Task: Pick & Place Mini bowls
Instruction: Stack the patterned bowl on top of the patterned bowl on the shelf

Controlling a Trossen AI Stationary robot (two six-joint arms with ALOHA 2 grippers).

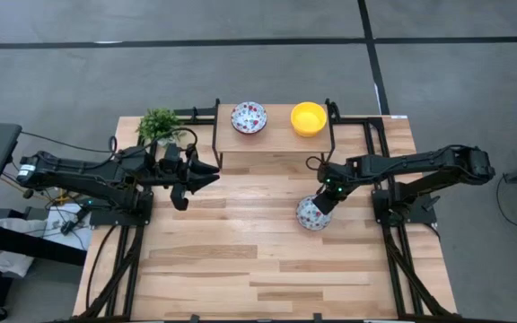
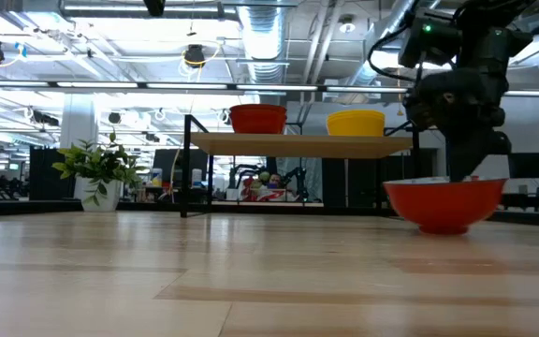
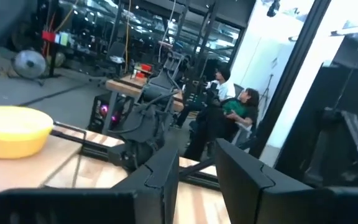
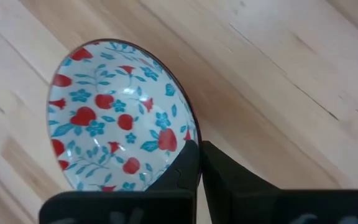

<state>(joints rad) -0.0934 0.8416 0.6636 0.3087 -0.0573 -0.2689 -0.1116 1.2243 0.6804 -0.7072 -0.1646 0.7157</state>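
Floral bowl [image 1: 311, 213] upright on table; floral [image 1: 249, 117], yellow [image 1: 308, 117] bowls shelved.

Nothing here can be read: I can make out no lettering, label, brand mark, number or sign on the table, the raised shelf at its far edge, the bowls, the arms or the gear in the room behind.
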